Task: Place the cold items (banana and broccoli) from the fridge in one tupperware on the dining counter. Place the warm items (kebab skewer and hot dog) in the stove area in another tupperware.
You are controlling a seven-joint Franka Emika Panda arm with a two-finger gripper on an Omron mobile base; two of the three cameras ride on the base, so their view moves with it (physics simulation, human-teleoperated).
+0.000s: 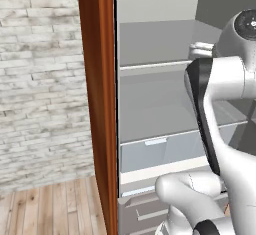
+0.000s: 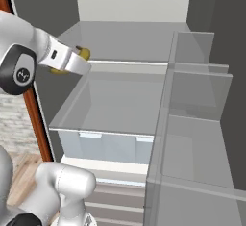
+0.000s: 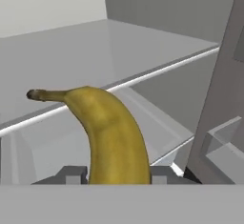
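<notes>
Early in the task, by the look of it. Gripper (image 3: 112, 173) closed partway on the banana (image 3: 112, 137), one finger (image 3: 71, 174) pressed to each side of the lower end, jaws roughly a banana's width apart. In the hand view, banana rising from 6 o'clock and curving off to 10 o'clock, dark stem tip leading, clear of the shelf (image 3: 143, 51) behind it. In the right base view, a bit of yellow (image 2: 84, 53) peeking past the hand at 10 o'clock, level with the upper shelf edge, in front of the fridge (image 2: 129, 42) shelves. So: banana grasped and lifted, not yet carried over. Left to do, judging from this: banana into the tub on the counter, then broccoli, then skewer and hot dog into the other container.
</notes>
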